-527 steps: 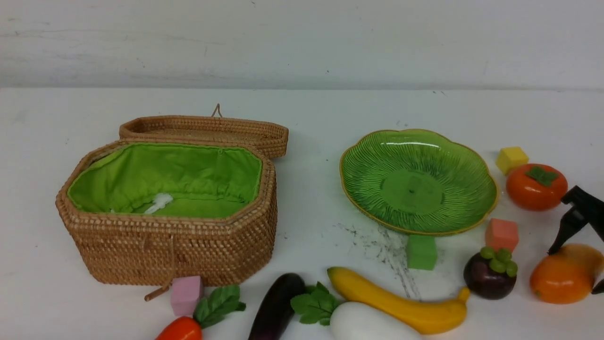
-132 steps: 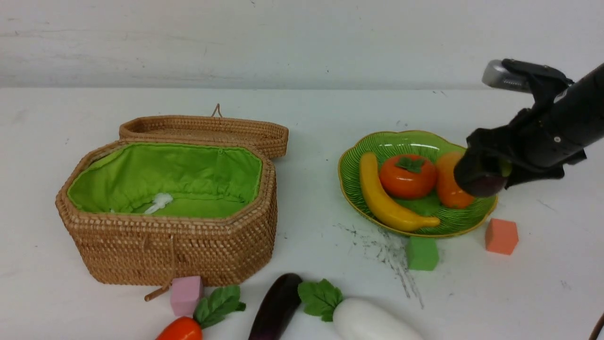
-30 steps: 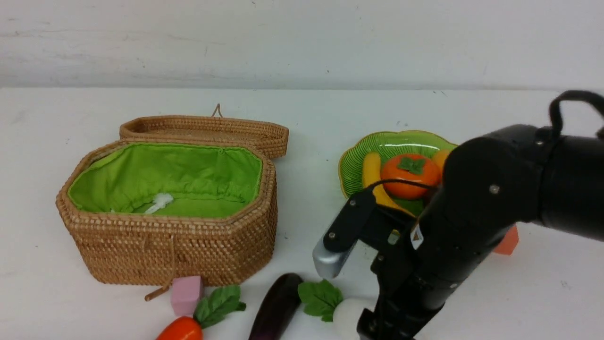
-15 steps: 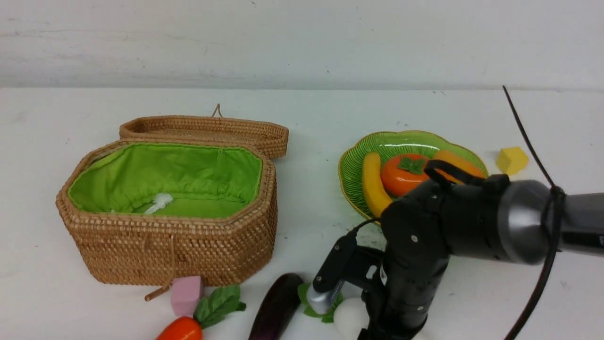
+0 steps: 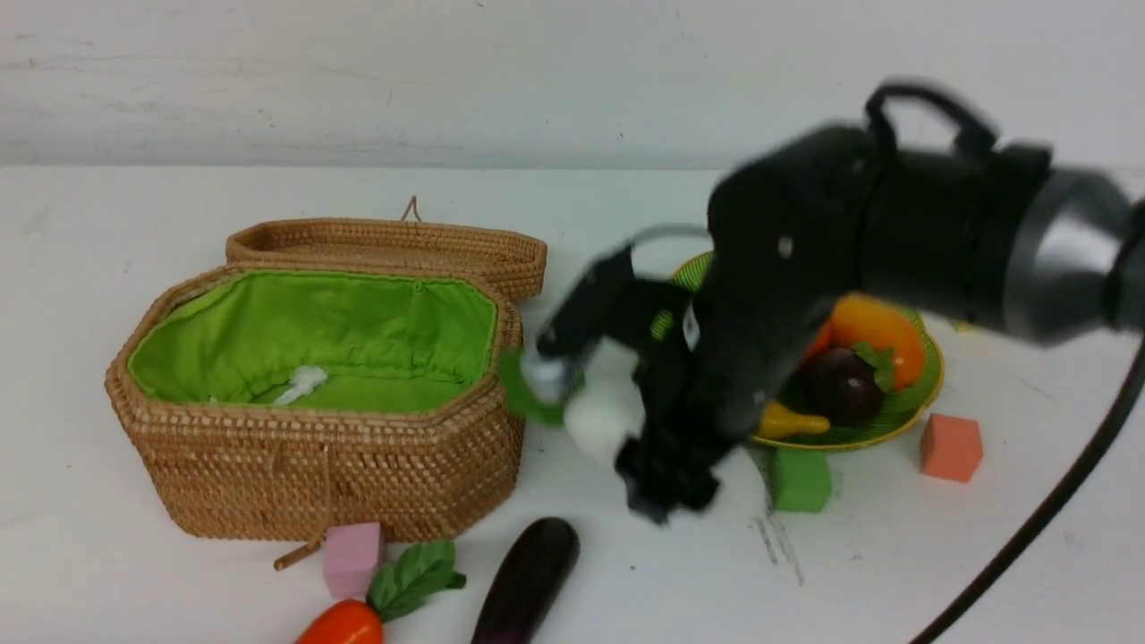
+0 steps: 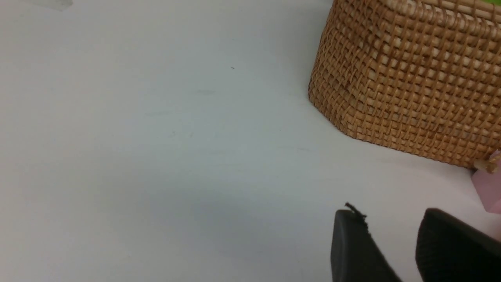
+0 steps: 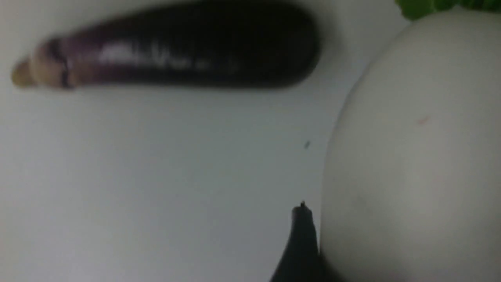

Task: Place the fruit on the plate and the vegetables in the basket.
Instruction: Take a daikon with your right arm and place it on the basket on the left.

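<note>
White radish (image 5: 596, 420) now aloft beside basket (image 5: 313, 465)

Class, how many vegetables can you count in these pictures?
3: the radish, lifted beside the basket; the eggplant on the table in front of it; the carrot at the near edge, partly cut off. The arm may hide others.

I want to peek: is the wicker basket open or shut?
Open: the hinged lid lies back behind the tan wicker basket, green lining showing.
</note>
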